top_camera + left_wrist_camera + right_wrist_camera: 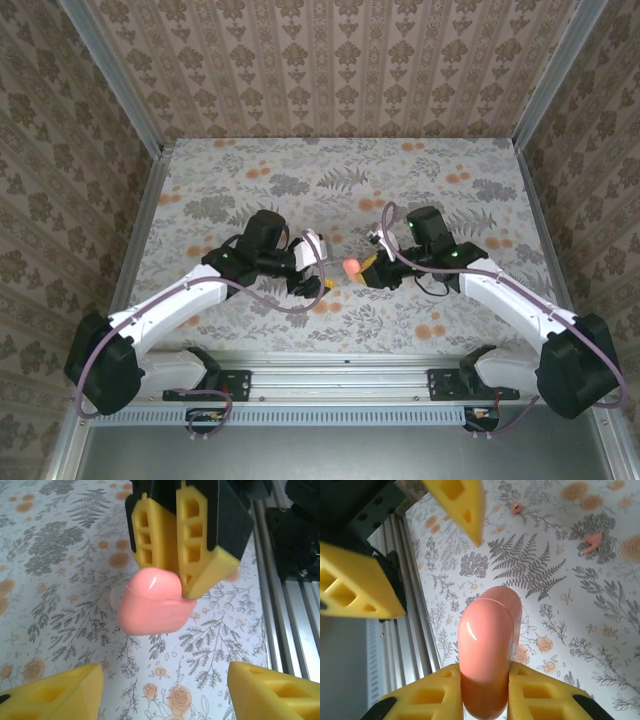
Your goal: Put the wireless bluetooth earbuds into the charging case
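My right fingers [545, 695] pinch the pink case [487, 655] by its lower half, one pad on each broad side, holding it off the counter [560, 610]. Its lid looks shut. My left fingers [55, 695] are spread wide just beside the case, holding nothing. The shell is glossy and hard, so I judge it light, stiff and apt to slip. The grip belongs below the seam, leaving the lid free. Two pink buds [592, 542] lie on the counter well beyond the case. They are tiny and probably skittish, so I'd best nip each across its stem.
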You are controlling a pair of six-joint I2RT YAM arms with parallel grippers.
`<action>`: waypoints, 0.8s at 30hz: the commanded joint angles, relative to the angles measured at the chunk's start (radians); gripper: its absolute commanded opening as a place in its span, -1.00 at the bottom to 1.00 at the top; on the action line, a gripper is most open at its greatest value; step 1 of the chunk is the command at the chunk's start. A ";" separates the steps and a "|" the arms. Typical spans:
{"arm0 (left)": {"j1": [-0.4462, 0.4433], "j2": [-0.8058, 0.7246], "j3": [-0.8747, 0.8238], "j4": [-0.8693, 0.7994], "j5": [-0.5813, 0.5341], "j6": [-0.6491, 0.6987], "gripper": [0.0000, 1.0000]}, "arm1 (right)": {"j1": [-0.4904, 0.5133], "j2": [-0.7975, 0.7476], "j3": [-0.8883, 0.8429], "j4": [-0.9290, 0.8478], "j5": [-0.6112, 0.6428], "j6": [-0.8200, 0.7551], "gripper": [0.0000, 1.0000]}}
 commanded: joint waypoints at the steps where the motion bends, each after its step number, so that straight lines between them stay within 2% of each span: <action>1: 0.000 -0.006 0.050 -0.095 0.063 0.136 0.32 | -0.001 -0.049 0.020 -0.075 -0.068 -0.293 -0.65; 6: -0.022 -0.005 0.054 -0.101 0.069 0.213 0.27 | 0.004 -0.065 0.036 -0.132 -0.111 -0.466 -0.67; 9: -0.042 -0.004 0.057 -0.098 0.067 0.251 0.26 | 0.015 -0.050 0.056 -0.169 -0.117 -0.516 -0.68; 15: -0.063 0.017 0.081 -0.110 0.074 0.281 0.23 | 0.036 -0.028 0.070 -0.166 -0.137 -0.541 -0.68; 24: -0.074 0.062 0.131 -0.131 0.136 0.277 0.05 | 0.052 -0.002 0.089 -0.182 -0.138 -0.566 -0.68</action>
